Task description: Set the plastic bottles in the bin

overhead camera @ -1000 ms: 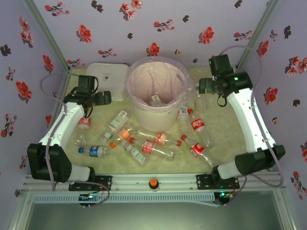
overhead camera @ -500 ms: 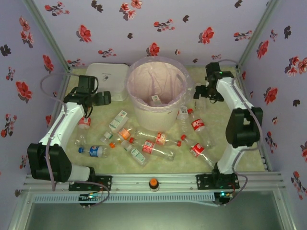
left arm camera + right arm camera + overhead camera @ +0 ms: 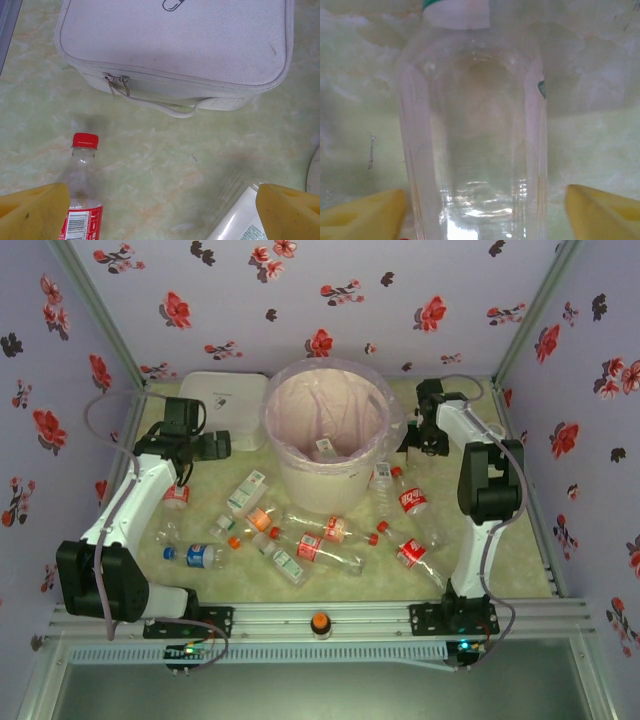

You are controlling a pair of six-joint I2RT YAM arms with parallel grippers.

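A clear bottle (image 3: pixel 475 125) on the counter (image 3: pixel 520 540) just right of the bin (image 3: pixel 300 480) now sits between the right gripper's (image 3: pixel 482 210) open jaws — the arm has just swung in, so a grasp looks imminent — while the left gripper (image 3: pixel 162 210) hangs wide open.

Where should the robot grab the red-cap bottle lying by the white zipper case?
Probably around the wide body at the red label, coming straight down from above and squeezing across it. The red-cap bottle lies flat on the table, cap toward the white zipper case; its neck is thinner and might slip.
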